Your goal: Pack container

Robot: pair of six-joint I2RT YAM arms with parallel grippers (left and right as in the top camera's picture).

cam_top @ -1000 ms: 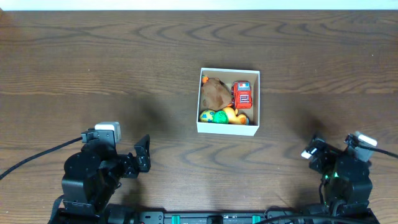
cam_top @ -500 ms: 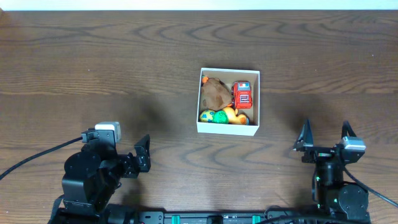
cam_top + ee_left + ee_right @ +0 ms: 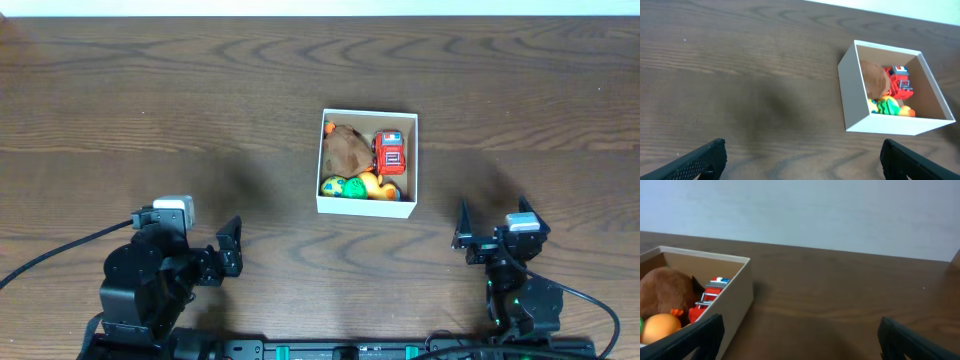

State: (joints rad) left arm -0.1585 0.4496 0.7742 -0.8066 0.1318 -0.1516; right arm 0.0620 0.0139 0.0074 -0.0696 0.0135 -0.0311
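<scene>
Container (image 3: pixel 366 207), white-walled and tan inside, sits just right of centre on the dark wooden worktop (image 3: pixel 150 100). Packed in it are a brown plush (image 3: pixel 346 148), a red truck (image 3: pixel 389 154), a green ball (image 3: pixel 334 186) and a yellow duck (image 3: pixel 372 185). The left hand (image 3: pixel 232 247) hangs at lower left, fingers spread wide and holding nothing. The right hand (image 3: pixel 490 225) is at lower right, also spread wide and holding nothing.

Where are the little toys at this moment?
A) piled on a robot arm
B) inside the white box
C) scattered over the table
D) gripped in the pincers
B: the brown plush toy, red truck and yellow duck all lie inside the container, while the left pincer and right pincer are open, holding nothing.
</scene>
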